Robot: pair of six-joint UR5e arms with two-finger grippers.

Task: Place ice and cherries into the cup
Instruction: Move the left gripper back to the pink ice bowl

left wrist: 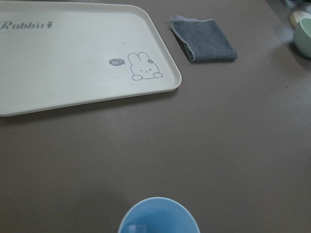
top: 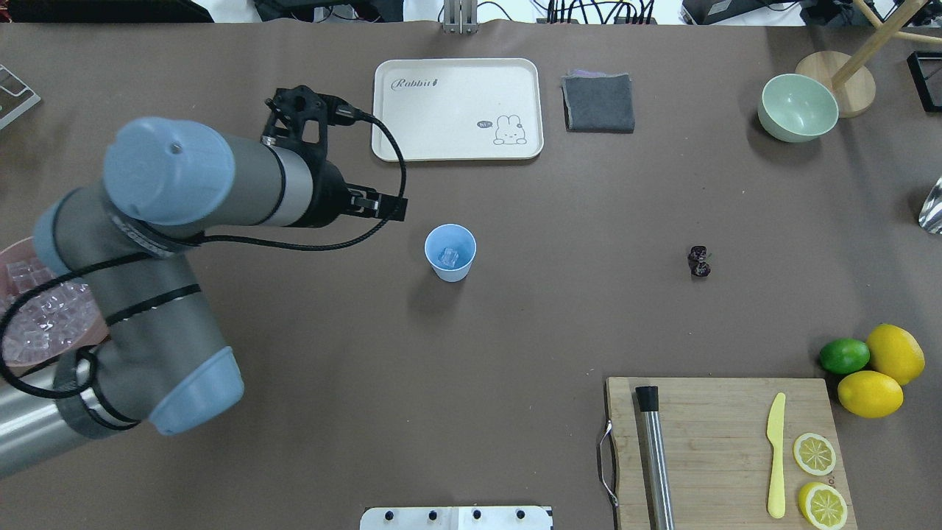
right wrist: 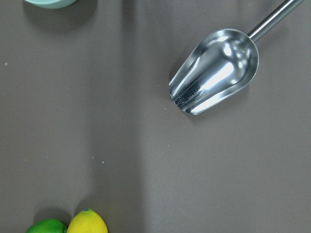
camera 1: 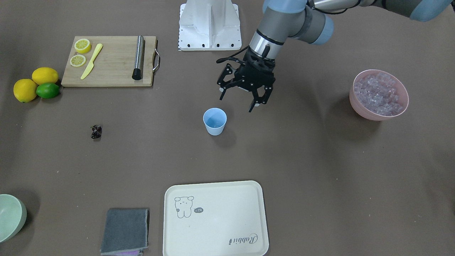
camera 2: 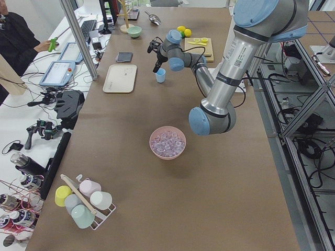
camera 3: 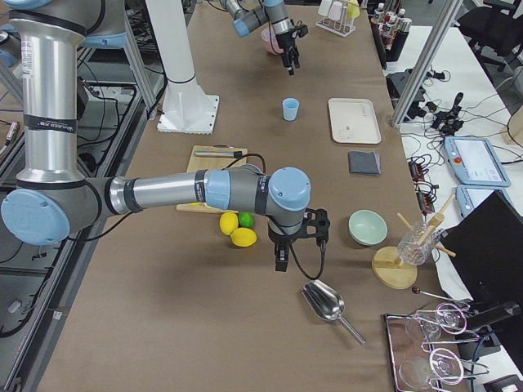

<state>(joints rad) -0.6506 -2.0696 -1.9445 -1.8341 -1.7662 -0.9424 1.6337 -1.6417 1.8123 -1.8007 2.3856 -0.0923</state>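
**A:** Where do the ice and cherries lie?

**B:** Most ice [camera 1: 379, 93] is heaped in the pink bowl [camera 1: 360, 111], and one cube [top: 449, 257] already sits in the cup [camera 1: 214, 121] at mid-desk [camera 1: 302, 160]. The cherries [camera 1: 96, 131] lie alone, well apart from the cup

**A:** How would they handle?

**B:** The cubes look hard, light and probably slick, so pinch opposite flat faces. The cherries seem soft and apt to roll, so close gently around the cluster

**A:** Grippers? Obstacles?

**B:** The left gripper [camera 1: 237, 103] hangs spread and empty just beside the cup. The right gripper [camera 3: 280, 260] hangs open and empty near the metal scoop. The cutting board [camera 1: 110, 64], lemons [camera 1: 45, 75] and lime [camera 1: 47, 90] stand apart from the cherries, and nothing lies between them and the cup
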